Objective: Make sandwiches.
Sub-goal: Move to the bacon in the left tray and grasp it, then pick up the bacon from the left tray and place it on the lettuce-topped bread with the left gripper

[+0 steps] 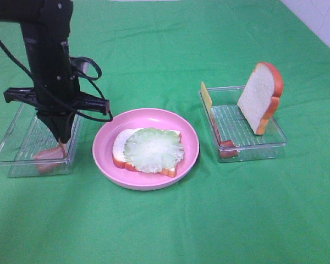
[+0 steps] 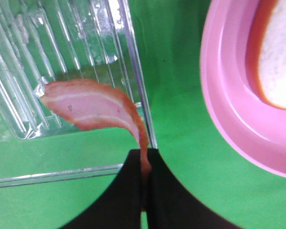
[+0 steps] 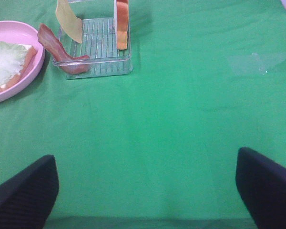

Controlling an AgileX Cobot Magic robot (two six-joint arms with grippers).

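A pink plate [image 1: 102, 144] holds one bread slice [image 1: 119, 148] with a lettuce leaf [image 1: 154, 148] on top. My left gripper [image 1: 62, 144] points down into the left clear tray [image 1: 11, 159]. In the left wrist view it [image 2: 145, 155] is shut on the end of a bacon strip [image 2: 90, 107], whose other end curls over the tray floor. The right clear tray [image 1: 253, 151] carries a cheese slice [image 1: 207, 97], a second bacon strip [image 1: 226, 147] and an upright bread slice [image 1: 258, 96]. My right gripper [image 3: 148, 191] stands open over bare cloth, away from that tray [image 3: 100, 47].
Green cloth covers the whole table. The plate [image 2: 229, 119] lies close beside the left tray's wall [image 2: 136, 71]. A white wall edge shows at the far right corner.
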